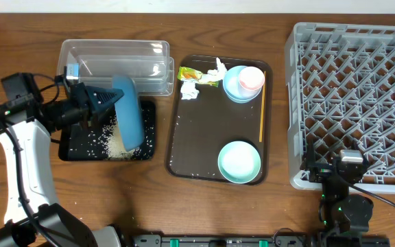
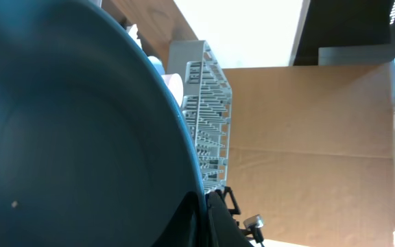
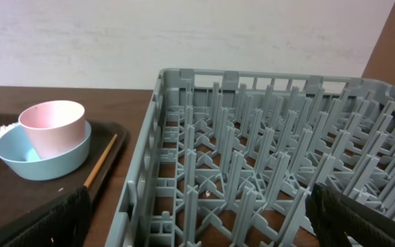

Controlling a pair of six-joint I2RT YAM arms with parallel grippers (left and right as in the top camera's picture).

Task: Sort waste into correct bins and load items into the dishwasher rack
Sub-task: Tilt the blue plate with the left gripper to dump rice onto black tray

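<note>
Left claw (image 1: 108, 101) is clenching the stiff, slick, likely heavy bowl (image 1: 130, 113) by its rim over the black tray (image 1: 70, 149); right claw (image 1: 349, 163) is hanging released.

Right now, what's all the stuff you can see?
clear tub: 1, see-through, back left
black tray: 1, black, front of tub
rice: 1 heap, white, in black tray
big bowl: 1, dark blue, tipped over black tray
brown tray: 1, dark brown, middle
wrapper: 1, yellow-green, brown tray's back
tissue: 2 bits, white, by wrapper
small bowl: 1, light blue, brown tray's back
cup: 1, pink, in small bowl
green bowl: 1, mint, brown tray's front
stick: 1, orange, brown tray's right edge
rack: 1, grey, right side
left pincer: 1, black, shut on big bowl
right pincer: 1, black, open, by rack's front
</note>
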